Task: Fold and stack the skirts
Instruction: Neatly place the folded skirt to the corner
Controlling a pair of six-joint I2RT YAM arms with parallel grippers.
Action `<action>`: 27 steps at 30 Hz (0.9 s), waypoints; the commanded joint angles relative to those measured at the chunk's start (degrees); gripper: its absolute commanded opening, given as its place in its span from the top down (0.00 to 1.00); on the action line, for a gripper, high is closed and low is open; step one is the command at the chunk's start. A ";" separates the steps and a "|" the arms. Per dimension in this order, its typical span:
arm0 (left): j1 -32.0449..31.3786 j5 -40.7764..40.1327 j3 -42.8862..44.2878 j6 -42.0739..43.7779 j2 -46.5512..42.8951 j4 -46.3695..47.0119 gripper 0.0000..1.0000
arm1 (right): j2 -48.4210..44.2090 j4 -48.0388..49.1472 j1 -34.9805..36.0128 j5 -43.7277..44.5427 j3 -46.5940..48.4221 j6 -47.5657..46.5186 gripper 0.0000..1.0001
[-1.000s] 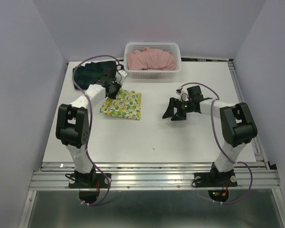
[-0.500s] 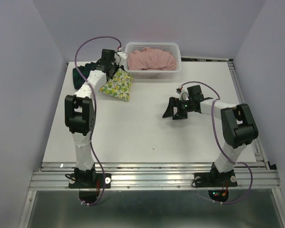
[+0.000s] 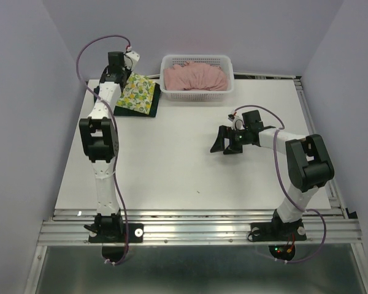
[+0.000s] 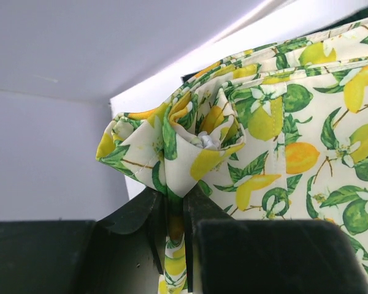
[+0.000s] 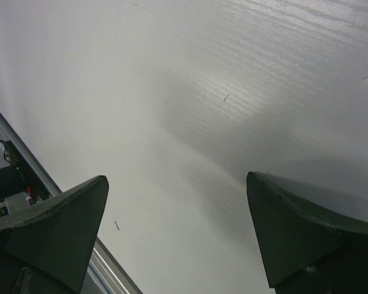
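Left claw (image 4: 175,214) pinching the lemon skirt (image 4: 306,141)
A bunched fold sits clamped between its jaws; the rest spreads to the right, white table (image 4: 190,64) beyond.

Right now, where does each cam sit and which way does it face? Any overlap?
Top external: above and behind the bases, looking down on the table; shows both whole arms, left gripper, right gripper.
Left wrist: on the left wrist, looking along its fingers at the pinched lemon-print skirt.
Right wrist: on the right wrist, looking down at the table; its open fingers frame the view.
Shared: top and left wrist both show the lemon-print skirt; top and right wrist, the table.
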 commanded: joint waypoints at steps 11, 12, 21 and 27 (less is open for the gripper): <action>2.15 -2.93 7.05 -2.12 7.67 6.27 1.00 | 0.33 -3.10 -0.22 3.75 -1.55 -1.82 0.00; 2.15 -3.02 6.17 -2.56 7.85 6.53 1.00 | 0.33 -3.10 -0.22 3.75 -1.64 -1.91 0.00; 4.79 -5.56 7.04 -7.56 5.84 6.36 0.55 | -1.33 -5.12 -0.22 5.16 -0.41 -3.13 0.00; 5.40 -6.80 7.04 -8.71 -0.40 6.36 0.08 | -5.38 -7.67 -2.24 6.48 1.87 -4.63 0.00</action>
